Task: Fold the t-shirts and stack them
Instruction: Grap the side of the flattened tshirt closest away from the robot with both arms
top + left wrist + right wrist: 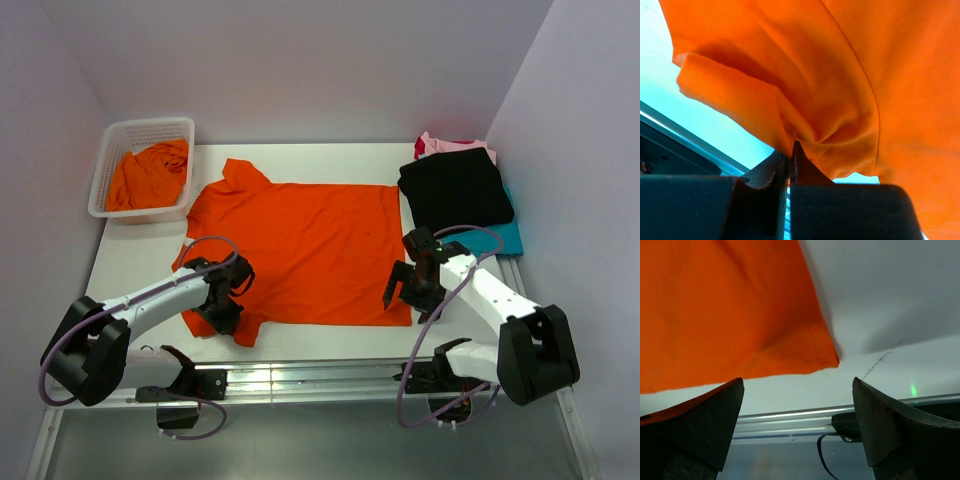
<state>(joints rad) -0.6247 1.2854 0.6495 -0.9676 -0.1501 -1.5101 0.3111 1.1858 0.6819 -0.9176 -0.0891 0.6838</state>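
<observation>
Your left gripper (791, 165) is pinched shut on the spread orange t-shirt's (310, 240) near-left sleeve. Your right gripper (797, 390) gapes wide at its near-right corner.

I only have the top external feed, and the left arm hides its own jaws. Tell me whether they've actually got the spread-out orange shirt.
Observer: The left wrist view shows the left jaws shut on a bunched fold of the orange t-shirt, with the cloth pinched right at the tips.
Operator: Now check the right side for me.
Observer: The right wrist view shows the right jaws wide open. The shirt's near hem corner lies on the table ahead of the gap between them, not pinched.
</observation>
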